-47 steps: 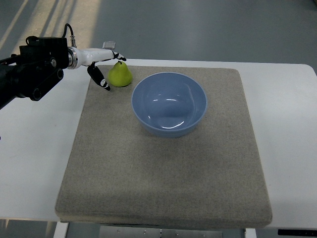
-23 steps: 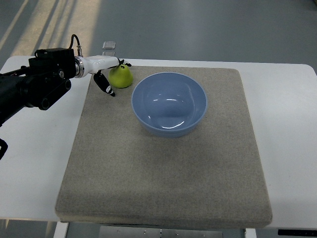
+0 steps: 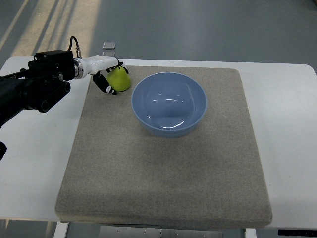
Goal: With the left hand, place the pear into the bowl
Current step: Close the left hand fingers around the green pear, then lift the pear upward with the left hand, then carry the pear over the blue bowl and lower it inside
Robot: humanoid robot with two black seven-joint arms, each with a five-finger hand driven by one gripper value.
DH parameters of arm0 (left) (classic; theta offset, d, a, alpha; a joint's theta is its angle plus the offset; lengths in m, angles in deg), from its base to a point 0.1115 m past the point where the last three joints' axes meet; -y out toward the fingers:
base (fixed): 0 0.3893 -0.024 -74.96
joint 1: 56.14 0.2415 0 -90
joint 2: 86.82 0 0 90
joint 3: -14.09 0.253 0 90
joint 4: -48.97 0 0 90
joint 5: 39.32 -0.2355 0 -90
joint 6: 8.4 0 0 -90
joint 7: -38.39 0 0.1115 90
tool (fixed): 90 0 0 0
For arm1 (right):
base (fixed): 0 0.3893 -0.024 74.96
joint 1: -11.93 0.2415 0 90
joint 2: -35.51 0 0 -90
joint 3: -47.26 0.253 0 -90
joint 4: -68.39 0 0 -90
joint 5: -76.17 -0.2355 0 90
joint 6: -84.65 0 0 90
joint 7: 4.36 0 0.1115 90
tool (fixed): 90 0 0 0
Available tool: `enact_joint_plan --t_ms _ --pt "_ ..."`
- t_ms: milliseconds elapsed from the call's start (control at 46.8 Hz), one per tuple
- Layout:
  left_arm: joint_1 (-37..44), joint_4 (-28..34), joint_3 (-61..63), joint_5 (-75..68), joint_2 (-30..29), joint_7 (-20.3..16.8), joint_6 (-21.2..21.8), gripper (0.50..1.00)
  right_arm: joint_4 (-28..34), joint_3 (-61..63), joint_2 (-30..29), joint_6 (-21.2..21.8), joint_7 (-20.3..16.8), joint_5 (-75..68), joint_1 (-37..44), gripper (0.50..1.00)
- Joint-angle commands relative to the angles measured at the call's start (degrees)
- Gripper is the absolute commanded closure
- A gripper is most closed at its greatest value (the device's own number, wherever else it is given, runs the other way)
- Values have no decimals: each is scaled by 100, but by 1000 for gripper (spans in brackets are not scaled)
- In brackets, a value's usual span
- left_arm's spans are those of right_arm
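Top view. The left robot hand enters from the picture's left edge, its black-tipped fingers curled against the green pear, gripping it. The pear sits at the far left part of the grey mat, just beside the blue bowl and outside it. The bowl stands upright near the mat's middle. The mat lies on the white counter.
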Motion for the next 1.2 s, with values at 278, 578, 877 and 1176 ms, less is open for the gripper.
enact_joint_plan --t_ms 278,578,877,1176 --pt "-131 -385 -79 106 -279 1 -5 1000 0 0 0 0 0 0 0 574" --pt "-571 -683 -149 483 -691 -34 -708 1000 0 0 0 0 0 0 0 574" --pt "-843 -2590 -272 703 -1606 -34 -946 1000 0 0 0 0 0 0 0 574" --pt "-720 -3935 -334 581 -1615 -17 -1166 1000 0 0 0 0 0 0 0 574"
